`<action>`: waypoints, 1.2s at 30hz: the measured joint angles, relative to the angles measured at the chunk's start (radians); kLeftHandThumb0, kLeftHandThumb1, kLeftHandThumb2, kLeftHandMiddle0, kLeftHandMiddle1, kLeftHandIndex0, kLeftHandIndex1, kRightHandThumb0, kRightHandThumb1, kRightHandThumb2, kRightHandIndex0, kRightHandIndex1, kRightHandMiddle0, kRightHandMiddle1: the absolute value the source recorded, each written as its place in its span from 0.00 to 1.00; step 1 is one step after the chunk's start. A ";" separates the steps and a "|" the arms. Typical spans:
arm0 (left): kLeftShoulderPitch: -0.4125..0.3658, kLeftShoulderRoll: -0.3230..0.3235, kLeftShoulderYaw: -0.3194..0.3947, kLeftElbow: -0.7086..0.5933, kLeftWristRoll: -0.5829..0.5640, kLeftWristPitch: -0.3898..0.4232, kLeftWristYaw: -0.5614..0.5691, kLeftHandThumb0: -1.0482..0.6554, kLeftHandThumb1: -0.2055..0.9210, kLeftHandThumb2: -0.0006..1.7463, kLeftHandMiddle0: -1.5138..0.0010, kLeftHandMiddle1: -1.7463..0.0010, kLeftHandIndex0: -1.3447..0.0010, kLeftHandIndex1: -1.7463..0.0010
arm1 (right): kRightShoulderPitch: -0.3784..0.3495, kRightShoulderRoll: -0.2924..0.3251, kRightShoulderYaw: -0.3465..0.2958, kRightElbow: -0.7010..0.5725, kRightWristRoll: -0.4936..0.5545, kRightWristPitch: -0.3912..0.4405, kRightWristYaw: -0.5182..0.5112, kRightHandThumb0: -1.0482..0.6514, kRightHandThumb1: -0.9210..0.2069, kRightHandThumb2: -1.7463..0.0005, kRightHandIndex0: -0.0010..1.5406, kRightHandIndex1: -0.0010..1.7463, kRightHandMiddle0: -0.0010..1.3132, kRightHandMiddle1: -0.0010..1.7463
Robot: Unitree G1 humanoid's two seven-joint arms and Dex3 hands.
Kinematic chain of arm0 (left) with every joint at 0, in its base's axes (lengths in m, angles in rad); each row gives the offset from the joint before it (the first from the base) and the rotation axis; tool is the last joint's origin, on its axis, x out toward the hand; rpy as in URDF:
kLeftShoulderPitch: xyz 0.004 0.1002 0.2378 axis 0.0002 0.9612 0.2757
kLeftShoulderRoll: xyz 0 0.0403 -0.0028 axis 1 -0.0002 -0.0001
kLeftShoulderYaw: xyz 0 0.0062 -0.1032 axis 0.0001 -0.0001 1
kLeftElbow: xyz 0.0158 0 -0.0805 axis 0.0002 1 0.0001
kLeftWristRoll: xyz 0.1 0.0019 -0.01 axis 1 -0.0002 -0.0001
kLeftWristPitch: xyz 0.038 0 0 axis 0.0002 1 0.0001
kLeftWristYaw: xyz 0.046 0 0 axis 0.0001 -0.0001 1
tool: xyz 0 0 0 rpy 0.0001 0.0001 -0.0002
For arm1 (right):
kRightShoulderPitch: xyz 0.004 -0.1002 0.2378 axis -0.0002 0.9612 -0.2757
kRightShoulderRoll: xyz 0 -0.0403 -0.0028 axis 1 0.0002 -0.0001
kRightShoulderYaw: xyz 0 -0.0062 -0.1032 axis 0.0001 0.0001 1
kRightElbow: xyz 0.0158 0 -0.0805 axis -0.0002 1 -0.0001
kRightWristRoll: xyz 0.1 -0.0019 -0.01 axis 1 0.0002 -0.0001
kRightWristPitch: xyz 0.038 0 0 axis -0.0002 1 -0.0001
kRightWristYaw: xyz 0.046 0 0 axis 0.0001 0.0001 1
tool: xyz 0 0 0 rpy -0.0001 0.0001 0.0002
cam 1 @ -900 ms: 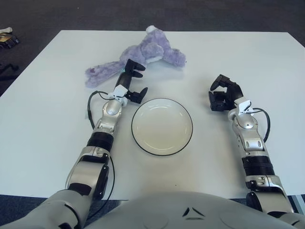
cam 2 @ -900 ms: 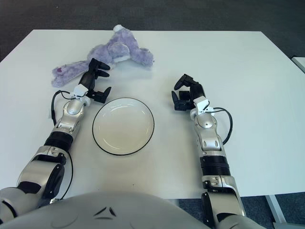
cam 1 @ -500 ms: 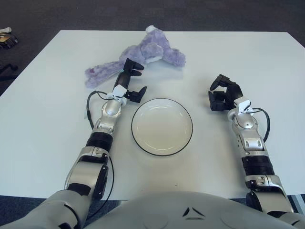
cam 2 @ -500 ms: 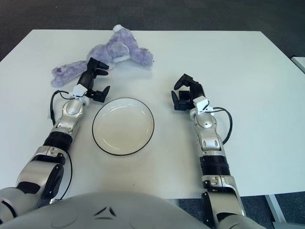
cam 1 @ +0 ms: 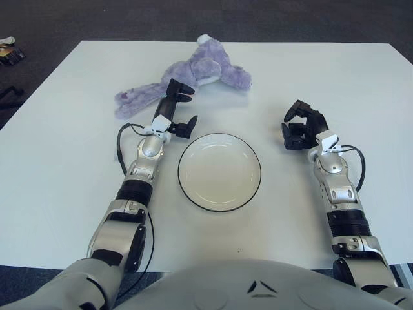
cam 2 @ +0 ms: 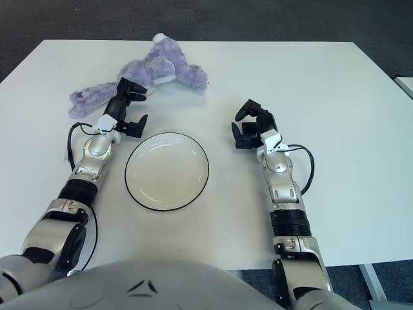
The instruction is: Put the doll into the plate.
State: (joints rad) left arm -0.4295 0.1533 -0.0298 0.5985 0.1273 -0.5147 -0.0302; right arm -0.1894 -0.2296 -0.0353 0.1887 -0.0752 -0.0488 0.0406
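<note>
The purple plush doll (cam 1: 187, 76) sprawls at the table's (cam 1: 64, 161) far side beyond the empty plate (cam 1: 219, 172), looking light, floppy and best pinched at its thick torso, which the left hand (cam 1: 175, 110) stays still beside with fingers spread, while the right hand (cam 1: 301, 126) beside the plate shows curled, empty fingers.

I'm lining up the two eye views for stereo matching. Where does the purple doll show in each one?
Left eye view: the purple doll lies in the upper centre-left, beyond the left robot hand.
Right eye view: the doll sits further left, in the upper left.
Shared landmark: the black-rimmed plate, nearer the robot than the doll in both.
</note>
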 measured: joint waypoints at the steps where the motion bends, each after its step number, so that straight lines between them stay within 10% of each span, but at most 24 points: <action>1: 0.000 0.000 0.000 -0.001 0.000 0.001 0.000 0.40 0.41 0.74 0.89 0.27 1.00 0.03 | -0.001 0.000 -0.001 0.001 0.003 0.000 0.002 0.33 0.56 0.22 0.86 1.00 0.49 1.00; 15: 0.001 0.000 0.001 -0.001 -0.004 0.002 -0.001 0.39 0.41 0.73 0.80 0.18 1.00 0.02 | -0.003 0.000 -0.004 0.005 0.008 0.000 0.008 0.33 0.56 0.23 0.85 1.00 0.49 1.00; 19: 0.001 -0.001 0.004 -0.001 -0.007 0.013 -0.004 0.75 0.61 0.57 0.68 0.10 0.98 0.01 | -0.003 -0.002 -0.003 0.004 0.008 0.001 0.008 0.32 0.57 0.22 0.86 1.00 0.49 1.00; 22: 0.000 -0.002 0.007 -0.001 -0.011 0.023 -0.005 0.84 0.54 0.64 0.62 0.08 0.98 0.01 | -0.004 -0.003 -0.002 0.004 0.008 0.004 0.009 0.32 0.57 0.22 0.86 1.00 0.49 1.00; 36: 0.001 -0.011 0.034 -0.008 -0.044 0.024 0.007 0.88 0.47 0.70 0.58 0.05 0.96 0.00 | -0.014 -0.011 -0.004 0.003 0.011 0.026 0.020 0.33 0.56 0.22 0.86 1.00 0.49 1.00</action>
State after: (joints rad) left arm -0.4289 0.1425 0.0040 0.5908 0.0830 -0.4909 -0.0234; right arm -0.2034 -0.2408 -0.0389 0.1918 -0.0638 -0.0230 0.0608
